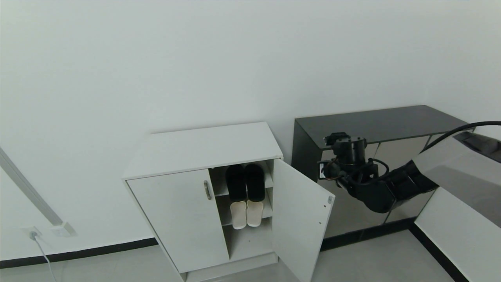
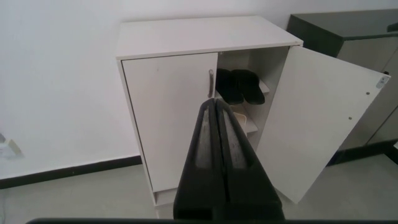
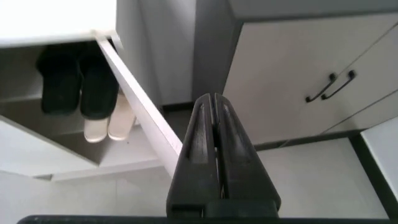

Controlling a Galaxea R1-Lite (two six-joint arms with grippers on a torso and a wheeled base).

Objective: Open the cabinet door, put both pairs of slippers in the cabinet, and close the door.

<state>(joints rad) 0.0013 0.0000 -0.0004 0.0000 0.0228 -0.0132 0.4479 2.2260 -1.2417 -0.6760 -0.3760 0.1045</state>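
cabinet door [image 1: 299, 211] stands open just beyond right gripper [image 3: 215, 102], fingers pressed together empty, likely for pushing it shut; black slippers [image 1: 245, 182], white slippers [image 1: 246, 213] already shelved. left gripper [image 2: 216, 106] likewise closed.

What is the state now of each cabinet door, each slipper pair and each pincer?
White cabinet's right door: swung open.
White cabinet's left door: closed.
Black slipper pair: inside, upper shelf.
White slipper pair: inside, shelf below.
Left pincer: shut, empty.
Right pincer: shut, empty.
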